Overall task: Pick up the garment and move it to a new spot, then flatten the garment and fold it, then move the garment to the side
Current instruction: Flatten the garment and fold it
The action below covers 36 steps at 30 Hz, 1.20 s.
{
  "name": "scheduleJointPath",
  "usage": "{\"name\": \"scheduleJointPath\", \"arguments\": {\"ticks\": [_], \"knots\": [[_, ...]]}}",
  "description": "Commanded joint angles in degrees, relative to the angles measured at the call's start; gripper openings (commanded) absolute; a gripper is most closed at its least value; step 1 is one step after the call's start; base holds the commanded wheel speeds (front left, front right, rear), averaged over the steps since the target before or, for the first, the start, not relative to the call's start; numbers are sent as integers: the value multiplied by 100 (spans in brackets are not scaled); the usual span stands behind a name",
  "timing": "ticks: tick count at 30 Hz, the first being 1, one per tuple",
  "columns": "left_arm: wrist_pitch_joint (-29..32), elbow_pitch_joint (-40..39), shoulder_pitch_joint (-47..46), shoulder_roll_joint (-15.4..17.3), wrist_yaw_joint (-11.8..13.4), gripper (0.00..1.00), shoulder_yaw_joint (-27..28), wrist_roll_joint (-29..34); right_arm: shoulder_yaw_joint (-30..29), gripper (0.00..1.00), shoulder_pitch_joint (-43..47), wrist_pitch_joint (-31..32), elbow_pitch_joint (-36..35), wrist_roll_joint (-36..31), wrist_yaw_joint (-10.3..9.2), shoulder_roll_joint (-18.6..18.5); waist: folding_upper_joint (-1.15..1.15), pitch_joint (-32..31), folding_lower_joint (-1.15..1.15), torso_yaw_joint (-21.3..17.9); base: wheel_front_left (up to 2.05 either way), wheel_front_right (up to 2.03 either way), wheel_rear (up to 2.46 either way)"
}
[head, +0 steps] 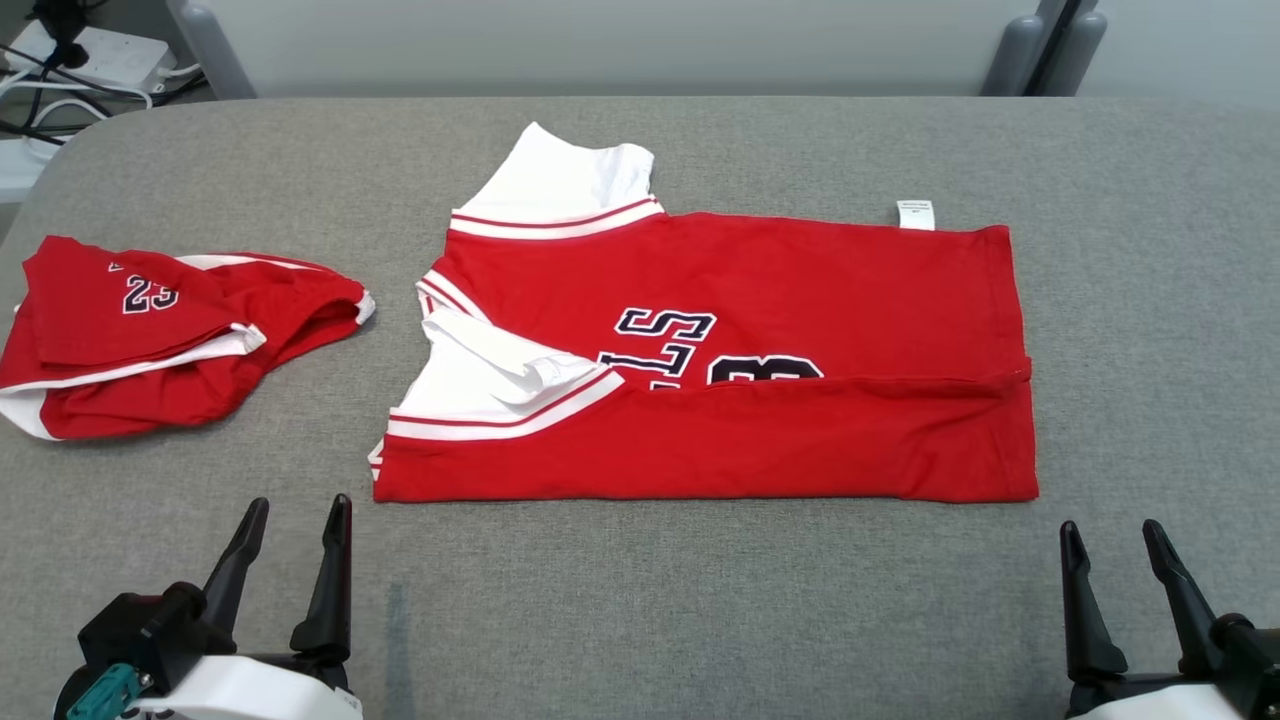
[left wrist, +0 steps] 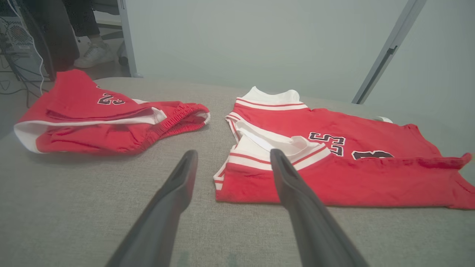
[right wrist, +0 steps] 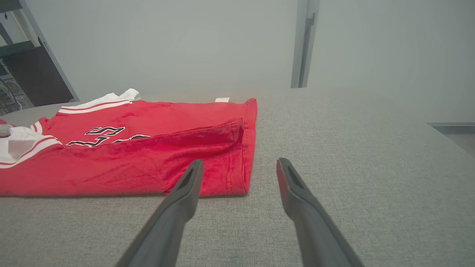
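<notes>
The garment [head: 760, 290] is a red jersey with white sleeves and dark lettering. It lies flat on the grey table [head: 700, 600], its near long edge folded over toward the middle. It also lies ahead in the left wrist view [left wrist: 334, 174] and the right wrist view [right wrist: 148, 163]. My left gripper [head: 297, 515] hovers open just in front of the jersey's near left corner, holding nothing. My right gripper [head: 1110, 535] stands open just off the near right corner, also with nothing in it. Both pairs of fingers [left wrist: 178, 185] [right wrist: 189, 185] are spread above bare cloth-covered table.
A pair of red shorts [head: 160, 335] with a number lies bunched at the table's left edge, also in the left wrist view [left wrist: 104, 118]. A person's foot [left wrist: 94, 55] and cables are beyond the table's far left corner. Grey frame posts [head: 1040, 45] stand behind.
</notes>
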Motion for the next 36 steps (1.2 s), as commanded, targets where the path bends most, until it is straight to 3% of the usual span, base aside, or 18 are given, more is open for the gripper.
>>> {"name": "scheduleJointPath", "arguments": {"ticks": [1, 9, 17, 26, 36], "knots": [[12, -160, -125, 200, 67, 100, 219, -7, 193, 100, -40, -78, -178, 6, 0, -71, 0, -5, 0, -48, 0, 0, 0], [224, -113, -375, 308, -71, 100, 124, -5, 137, 100, -161, -88, -127, 97, 0, -70, 0, 164, 0, -142, 0, 0, 0], [560, 451, -1235, 276, -554, 100, -30, -139, 221, 100, -846, 80, 196, 11, 0, -70, 0, 642, 0, -241, 0, 0, 0], [743, 1661, -1993, 105, -1256, 100, -140, -461, 463, 100, -1815, 164, 1173, -102, 0, -70, 0, 1090, 0, -297, 0, 0, 0], [868, 2343, -2283, -55, -1680, 100, -320, -614, 662, 100, -2165, 163, 1950, 6, 0, -70, 0, 1195, 0, -265, 0, 0, 0]]}}
